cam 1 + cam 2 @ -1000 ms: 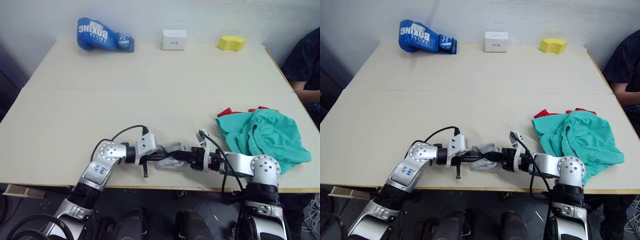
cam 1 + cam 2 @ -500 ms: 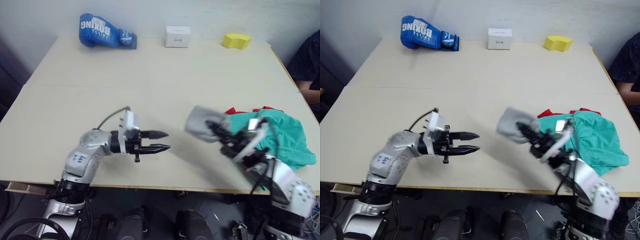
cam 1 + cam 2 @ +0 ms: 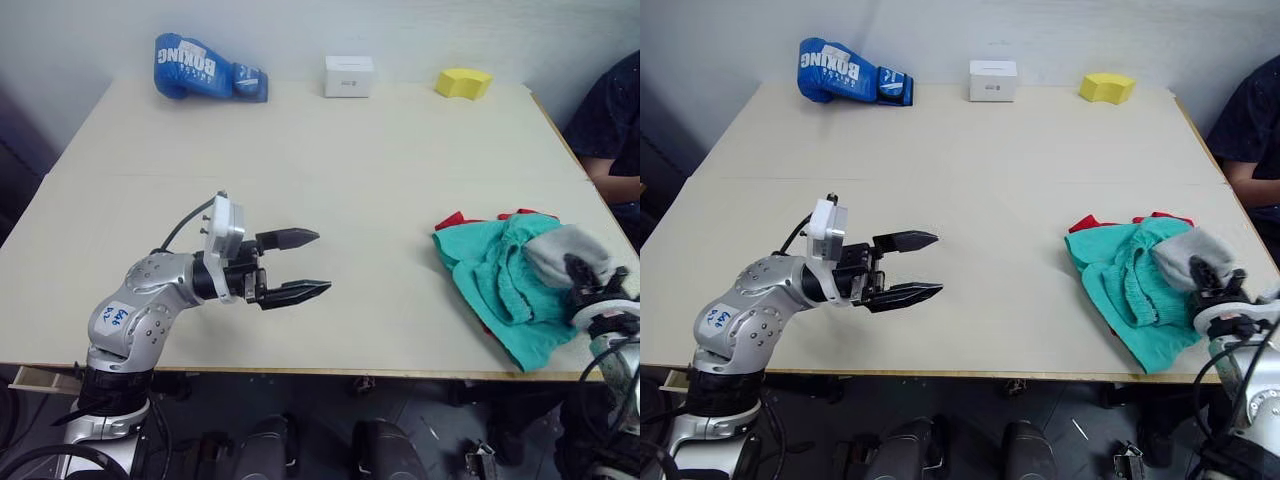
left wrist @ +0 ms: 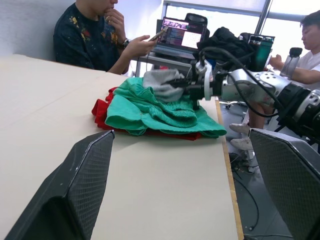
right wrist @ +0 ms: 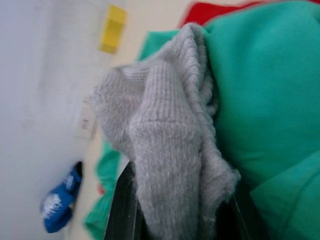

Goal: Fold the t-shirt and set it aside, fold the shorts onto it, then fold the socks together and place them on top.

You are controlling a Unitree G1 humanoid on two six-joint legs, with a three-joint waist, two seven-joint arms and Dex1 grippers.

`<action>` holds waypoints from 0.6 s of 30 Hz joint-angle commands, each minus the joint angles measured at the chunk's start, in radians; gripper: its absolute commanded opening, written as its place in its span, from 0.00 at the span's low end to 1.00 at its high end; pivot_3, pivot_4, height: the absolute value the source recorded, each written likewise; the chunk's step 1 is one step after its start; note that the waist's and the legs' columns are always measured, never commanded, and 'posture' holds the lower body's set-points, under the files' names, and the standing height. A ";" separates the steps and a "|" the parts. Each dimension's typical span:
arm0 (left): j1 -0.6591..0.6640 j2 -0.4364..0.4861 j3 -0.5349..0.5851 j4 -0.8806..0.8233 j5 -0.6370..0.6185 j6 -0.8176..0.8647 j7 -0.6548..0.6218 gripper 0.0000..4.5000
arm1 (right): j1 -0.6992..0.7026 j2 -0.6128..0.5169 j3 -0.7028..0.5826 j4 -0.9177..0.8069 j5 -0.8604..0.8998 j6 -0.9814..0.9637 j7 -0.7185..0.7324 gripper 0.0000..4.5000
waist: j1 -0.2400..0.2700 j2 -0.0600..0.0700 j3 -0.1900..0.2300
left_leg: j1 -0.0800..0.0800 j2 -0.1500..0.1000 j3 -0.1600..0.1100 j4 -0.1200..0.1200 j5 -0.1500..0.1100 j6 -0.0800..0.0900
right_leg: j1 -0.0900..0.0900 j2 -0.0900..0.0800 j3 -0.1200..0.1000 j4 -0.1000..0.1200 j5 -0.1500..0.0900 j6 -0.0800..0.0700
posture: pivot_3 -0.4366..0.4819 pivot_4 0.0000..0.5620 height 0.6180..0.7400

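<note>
The light grey socks (image 3: 565, 250) are bunched together in my right gripper (image 3: 580, 270), which is shut on them at the table's far right. They hang just over the teal-green shorts (image 3: 490, 275), seen close up in the right wrist view as grey knit socks (image 5: 165, 150) against the green shorts (image 5: 260, 100). The shorts lie crumpled on the red t-shirt (image 3: 450, 219), of which small red edges stick out. My left gripper (image 3: 322, 262) is open and empty above the table's front left. Its fingers (image 4: 75, 190) point toward the clothes pile.
A blue boxing glove (image 3: 205, 68), a white box (image 3: 349, 76) and a yellow block (image 3: 463, 84) line the table's far edge. A person (image 3: 610, 130) sits by the right side. The clothes pile lies close to the table's right front corner.
My left gripper let go of the socks, opened wide and rose above the table. My right gripper carried the socks from the front middle to the right, over the shorts.
</note>
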 commanded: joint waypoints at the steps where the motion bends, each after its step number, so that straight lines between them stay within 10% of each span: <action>1: 0.016 0.024 0.029 -0.043 -0.008 -0.020 0.012 1.00 | 0.000 -0.038 -0.020 0.035 0.003 0.062 0.001 0.35 | 0.002 0.000 0.000 | 0.000 0.000 0.000 -0.001 0.000 0.000 | 0.000 0.000 0.000 0.000 0.000 0.000 | 0.48 0.27 1.00; 9: 0.089 0.071 0.049 -0.012 0.049 -0.093 0.025 1.00 | 0.198 -0.216 -0.125 -0.070 0.014 0.236 0.123 0.96 | 0.029 0.000 0.000 | 0.000 -0.001 0.000 -0.001 -0.003 0.004 | 0.001 -0.002 0.000 -0.002 0.000 0.000 | 0.48 0.27 1.00; 18: 0.165 0.212 0.082 0.168 0.244 -0.328 -0.039 1.00 | 0.512 -0.438 -0.216 -0.295 -0.485 0.002 0.772 1.00 | 0.028 0.001 0.000 | 0.001 0.001 0.005 -0.004 -0.006 0.002 | 0.000 -0.001 0.000 -0.009 0.001 -0.001 | 0.48 0.27 1.00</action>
